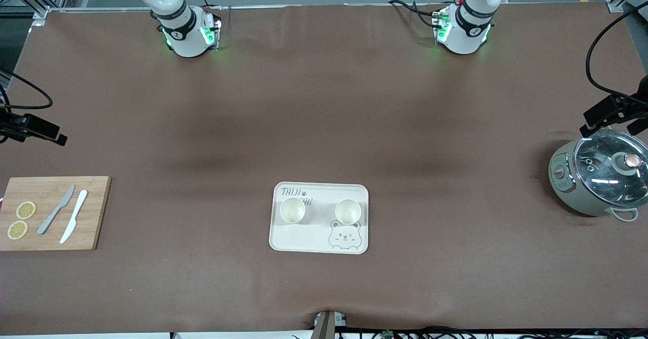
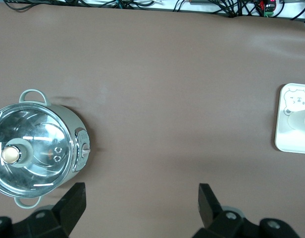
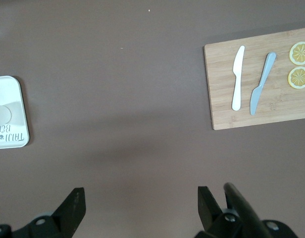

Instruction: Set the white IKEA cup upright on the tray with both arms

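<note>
I see two white cups standing mouth-up on the tray [image 1: 319, 240], which lies at the middle of the desk [image 1: 324, 126] toward the front camera: one cup [image 1: 292, 210] sits toward the right arm's end of the tray, partly covering the lettering, and the other cup [image 1: 348, 211] sits toward the left arm's end, just above the bear drawing. Both look upright, so I judge the placing essentially done and the step in hand to be holding clear. The left gripper [image 2: 141, 203] hangs over bare desk between the pot [image 1: 597, 179] and the tray, its jaws spread wide and holding nothing. The right gripper [image 3: 141, 203] hangs over bare desk between the tray and the cutting board [image 1: 50, 212], its jaws likewise wide apart and empty. The board carries a grey knife [image 1: 56, 209], a white knife [image 1: 74, 216] and two lemon slices [image 1: 21, 219]. To finish well, I would keep both arms high and away from the tray, since any low sweep across it could tip a cup. I would also confirm each cup stands flat, clear of the tray's rim.
</note>
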